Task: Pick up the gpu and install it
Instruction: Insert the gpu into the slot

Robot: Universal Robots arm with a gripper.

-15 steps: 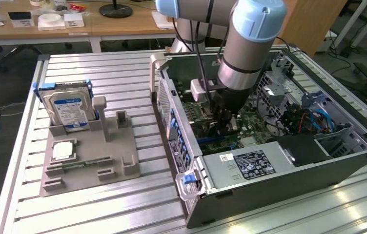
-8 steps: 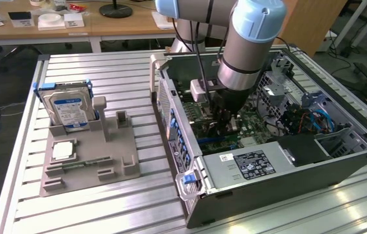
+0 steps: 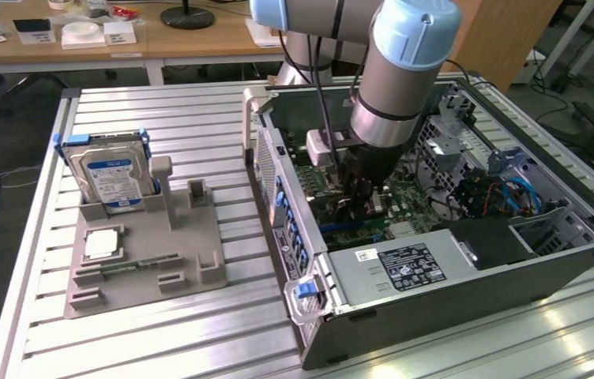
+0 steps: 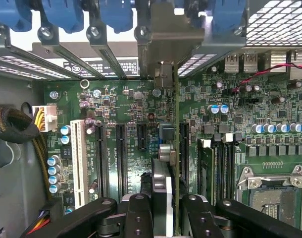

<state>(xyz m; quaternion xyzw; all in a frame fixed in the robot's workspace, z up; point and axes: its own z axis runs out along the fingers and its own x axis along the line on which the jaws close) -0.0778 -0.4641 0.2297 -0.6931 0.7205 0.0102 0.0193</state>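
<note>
Wrist view, nearest: black two-finger gripper (image 4: 163, 218), fingers (image 4: 137, 215) part-closed, clamped either side of thin dark gpu card (image 4: 174, 148) seen edge-on. Card upright, running away from gripper twd rear of case, silver metal bracket (image 4: 163, 42) at its far end against rear slot wall. Small silver cylinders + dark blocks visible on card face nr gripper.

Beneath/around card: green motherboard (image 4: 121, 114) w/ row of long black expansion slots (image 4: 120, 153) and one white slot (image 4: 77, 158). Card's lower edge sits over a black slot; seated or just above, cannot tell. Silver CPU socket (image 4: 272, 191) off to one side, w/ upright dark memory sticks (image 4: 205, 171) betw. socket and card. Braided black cable bundle w/ yellow wires (image 4: 17, 126) at other side.

Further: row of blue plastic slot clips (image 4: 67, 15) along rear wall.

Ext. view: grey + pale-blue robot arm (image 3: 403, 71) reaching down into open dark-grey computer case (image 3: 434, 260) lying on its side on ribbed aluminium table (image 3: 171, 110). Gripper low inside case over motherboard. Grey power-supply box w/ black label (image 3: 407, 268) at case's near end.

On ext. view's left, well apart from case: grey parts holder (image 3: 144, 260). Silver hard drive w/ blue-white label (image 3: 113, 178) standing upright in it; narrow green memory stick (image 3: 129, 267) lying flat nr its front.
</note>
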